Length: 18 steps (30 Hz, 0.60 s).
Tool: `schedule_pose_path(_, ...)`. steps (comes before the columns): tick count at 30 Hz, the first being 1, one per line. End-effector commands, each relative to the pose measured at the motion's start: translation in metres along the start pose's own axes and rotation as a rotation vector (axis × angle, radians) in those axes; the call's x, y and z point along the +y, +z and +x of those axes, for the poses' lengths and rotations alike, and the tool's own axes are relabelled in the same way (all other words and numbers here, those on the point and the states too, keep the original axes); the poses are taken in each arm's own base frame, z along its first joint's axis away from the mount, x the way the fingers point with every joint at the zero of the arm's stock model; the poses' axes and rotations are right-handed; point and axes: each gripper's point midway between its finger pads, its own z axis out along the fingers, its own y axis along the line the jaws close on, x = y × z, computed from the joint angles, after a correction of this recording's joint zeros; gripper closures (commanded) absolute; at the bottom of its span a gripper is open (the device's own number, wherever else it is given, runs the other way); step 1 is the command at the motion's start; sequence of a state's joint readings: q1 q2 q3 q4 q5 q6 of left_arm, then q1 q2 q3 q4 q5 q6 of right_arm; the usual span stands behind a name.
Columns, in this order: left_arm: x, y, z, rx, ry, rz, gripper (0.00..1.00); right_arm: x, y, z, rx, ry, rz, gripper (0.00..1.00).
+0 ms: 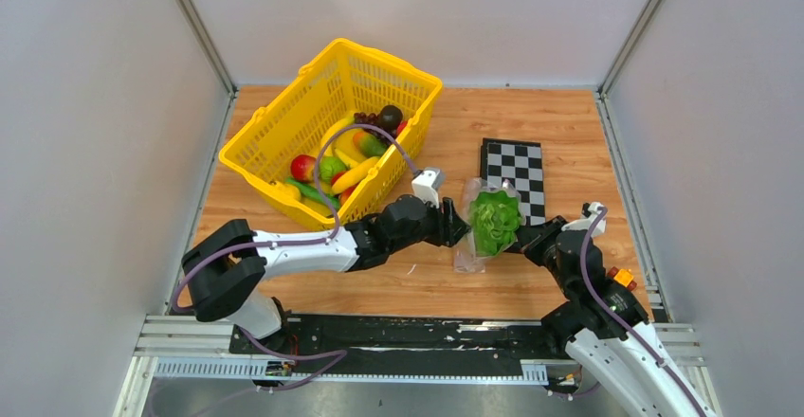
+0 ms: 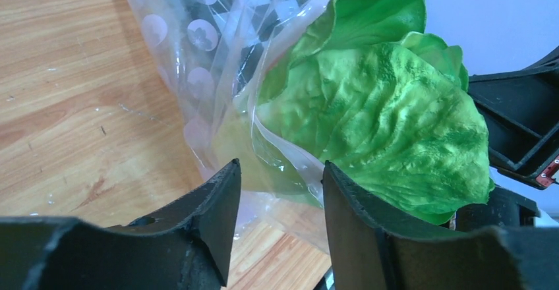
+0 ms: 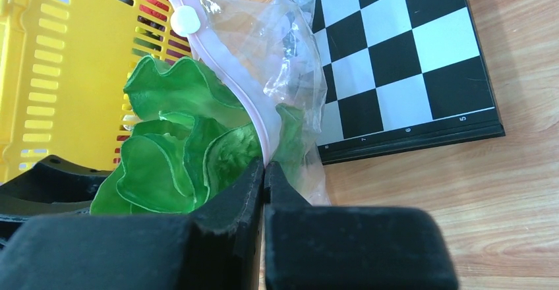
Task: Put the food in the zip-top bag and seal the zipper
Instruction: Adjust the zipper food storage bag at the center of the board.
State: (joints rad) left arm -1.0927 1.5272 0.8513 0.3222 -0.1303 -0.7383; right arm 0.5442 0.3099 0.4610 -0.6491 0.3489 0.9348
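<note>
**Lettuce at bag mouth; right pinch on zipper**

Top external: shows the lettuce [image 1: 495, 220] above the wooden table [image 1: 569, 123], between the left gripper [image 1: 462, 224] and the right gripper [image 1: 527, 237]. Shows the zip-top bag [image 1: 466, 258] draped round it, just beside the chessboard [image 1: 517, 166]. Cannot tell either jaw state here. Shows the yellow basket [image 1: 284, 137] well apart, rear left.

Left wrist: shows the left gripper [image 2: 280, 178] spread, with the zip-top bag [image 2: 198, 39] film and the lower edge of the lettuce [image 2: 382, 118] just beyond the gap. Cannot tell whether touching. Resolves the pale dots on the film, too faint from above.

Right wrist: shows the right gripper [image 3: 265, 168] pressed together, pinching the pink zipper [image 3: 227, 72] at its lower end. Places the lettuce [image 3: 171, 145] left of the strip, partly behind film. Reveals a white slider [image 3: 185, 20] at the strip's top, unseen in the other views.
</note>
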Motion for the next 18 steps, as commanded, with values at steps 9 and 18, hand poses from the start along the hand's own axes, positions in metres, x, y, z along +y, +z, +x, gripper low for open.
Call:
schedule_pose_path(9,0.002,0.006,-0.018,-0.075,-0.102,0.047,0.52,0.024,-0.004,-0.013,-0.025,0.013,-0.081,1.0)
schedule_pose_path(18,0.006,0.009,-0.005,-0.035,-0.1,0.05,0.89,0.029,-0.004,-0.014,-0.025,0.019,-0.098,1.0)
